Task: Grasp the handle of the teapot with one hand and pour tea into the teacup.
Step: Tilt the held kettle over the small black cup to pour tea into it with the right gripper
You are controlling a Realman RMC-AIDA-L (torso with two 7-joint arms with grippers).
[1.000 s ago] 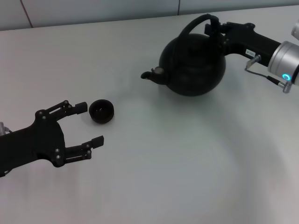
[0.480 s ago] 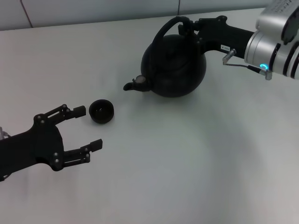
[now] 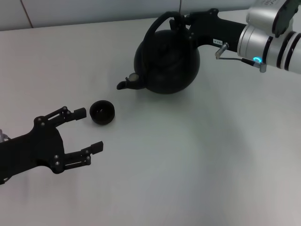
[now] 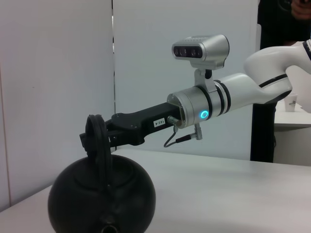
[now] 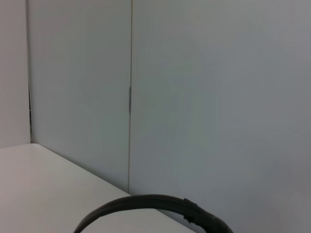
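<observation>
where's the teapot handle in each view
Head view: the handle arches over the teapot at top centre, held by the right pincer.
Left wrist view: lower left, a hoop seen edge-on.
Right wrist view: only its arc along the bottom edge.
Shared landmark: the handle itself.

The left gripper [image 3: 89, 131] is seen as matte black, with linked fingers studded by small screws. The right gripper [image 3: 181, 21] is black with a white label, joined to a silver wrist marked by black bands, a blue ring light and a thin cable
</observation>
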